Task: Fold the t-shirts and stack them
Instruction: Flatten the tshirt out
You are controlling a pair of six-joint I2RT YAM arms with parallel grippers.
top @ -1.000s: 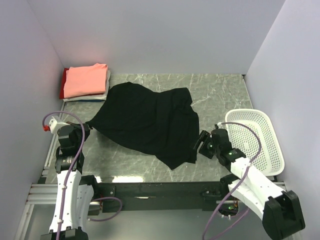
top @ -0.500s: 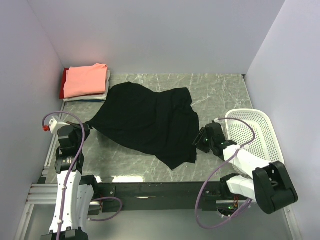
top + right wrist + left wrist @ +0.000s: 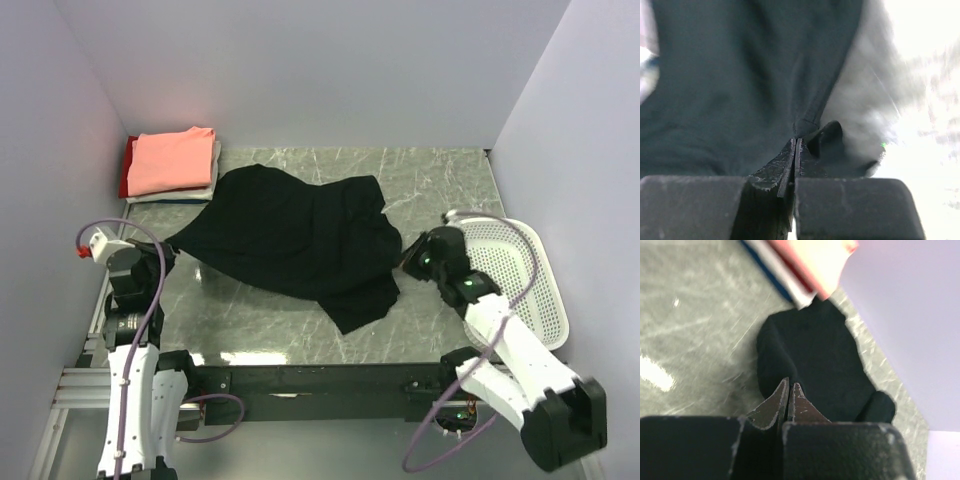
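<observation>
A large black t-shirt [image 3: 290,235] lies spread and rumpled across the middle of the marbled table [image 3: 440,185]. My left gripper [image 3: 168,250] is shut on its pulled-out left corner; in the left wrist view the closed tips [image 3: 790,385] meet the black cloth [image 3: 815,355]. My right gripper [image 3: 405,262] is shut on the shirt's right edge, and the right wrist view shows the hem [image 3: 805,125] pinched at the closed tips [image 3: 796,141]. A folded stack [image 3: 170,160] with a salmon-pink t-shirt on top, white and red beneath, sits at the back left corner.
A white mesh basket [image 3: 545,290] stands at the table's right edge, just behind my right arm. Grey walls close in the left, back and right sides. The folded stack [image 3: 810,260] shows at the top of the left wrist view.
My right gripper closed on the black shirt's right edge and drew back and upward, bunching the cloth there. The left arm shifted slightly left, still gripping the corner.
</observation>
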